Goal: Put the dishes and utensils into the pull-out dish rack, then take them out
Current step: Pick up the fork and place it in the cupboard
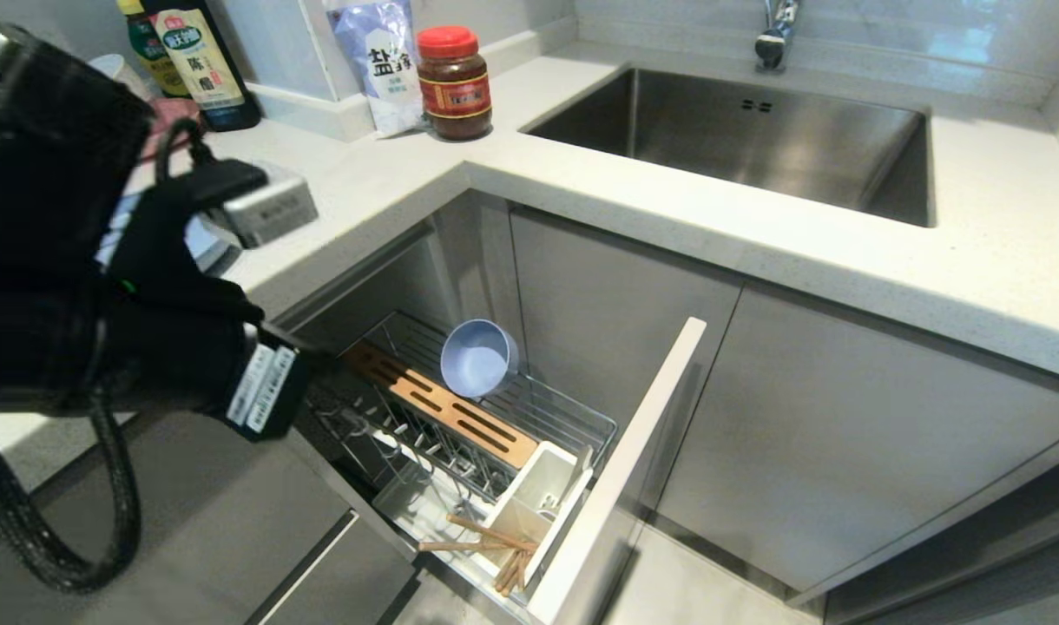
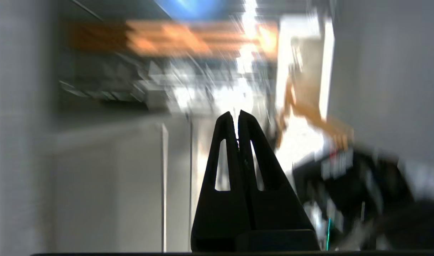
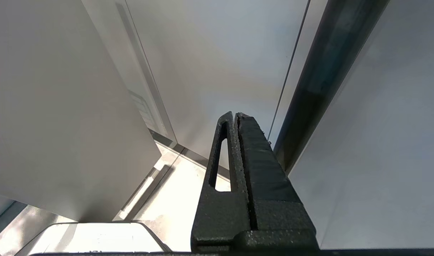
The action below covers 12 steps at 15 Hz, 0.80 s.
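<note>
Your robot's left arm (image 1: 78,286) is a bulky matte black shell, rounded at the upper end and narrowing toward the wrist. A thick black braided cable (image 1: 104,512) loops out beneath it, and a thinner black cable (image 1: 178,143) arches over the top to a silver-grey box-shaped module (image 1: 265,208). You can see two white printed labels (image 1: 265,391) on the wrist section and a small green light on the housing. The left gripper (image 2: 237,115) has two black triangular fingers (image 2: 224,156), each pierced by a long slot. The right gripper (image 3: 235,115) is built alike, with grainy black fingers (image 3: 220,160).
</note>
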Tool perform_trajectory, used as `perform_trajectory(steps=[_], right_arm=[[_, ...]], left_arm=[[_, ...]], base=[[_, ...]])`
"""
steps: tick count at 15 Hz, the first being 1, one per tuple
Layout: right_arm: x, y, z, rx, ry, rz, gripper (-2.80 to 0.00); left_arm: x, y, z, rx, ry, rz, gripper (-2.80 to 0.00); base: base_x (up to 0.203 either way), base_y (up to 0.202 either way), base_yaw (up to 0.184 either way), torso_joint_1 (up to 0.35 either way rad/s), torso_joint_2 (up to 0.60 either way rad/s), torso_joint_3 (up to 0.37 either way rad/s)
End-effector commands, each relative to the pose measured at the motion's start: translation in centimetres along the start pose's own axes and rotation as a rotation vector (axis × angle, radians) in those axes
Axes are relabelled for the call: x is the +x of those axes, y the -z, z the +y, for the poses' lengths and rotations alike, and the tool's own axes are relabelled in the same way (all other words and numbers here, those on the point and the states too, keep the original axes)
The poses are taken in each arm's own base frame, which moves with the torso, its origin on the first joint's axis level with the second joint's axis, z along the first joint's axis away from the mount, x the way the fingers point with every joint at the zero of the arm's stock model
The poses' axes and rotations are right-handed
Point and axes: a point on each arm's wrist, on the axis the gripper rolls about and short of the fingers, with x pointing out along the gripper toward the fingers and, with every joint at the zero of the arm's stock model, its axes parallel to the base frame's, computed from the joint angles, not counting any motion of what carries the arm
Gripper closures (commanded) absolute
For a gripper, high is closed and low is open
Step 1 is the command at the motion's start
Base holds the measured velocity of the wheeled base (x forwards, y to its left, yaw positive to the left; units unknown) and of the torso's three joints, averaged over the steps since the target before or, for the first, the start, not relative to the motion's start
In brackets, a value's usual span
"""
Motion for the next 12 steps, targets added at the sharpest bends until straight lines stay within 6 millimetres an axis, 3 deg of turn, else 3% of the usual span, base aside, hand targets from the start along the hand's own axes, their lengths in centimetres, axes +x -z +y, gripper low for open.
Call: perform_trajectory(steps=[1,6,12], right_arm=[[0.0,0.0,0.0,0.0,0.0,-0.002,0.0],[0.0,0.0,0.0,0.0,0.0,-0.002,0.0],[0.0,0.0,0.0,0.0,0.0,-0.003,0.0]], left_arm=[[-3.6,-0.3,2.9,-0.108,-0.104,-0.181,0.0],[-7.1,-0.1,7.5,-0.244,-0.326,-0.342,0.0],[-10.3,1.6,12.0,-0.328,-0.551,-0.372,0.0]], base=[[0.0,0.0,0.0,0.0,0.0,0.0],[0.0,0.0,0.0,0.0,0.0,0.0],[0.0,0.0,0.0,0.0,0.0,0.0]])
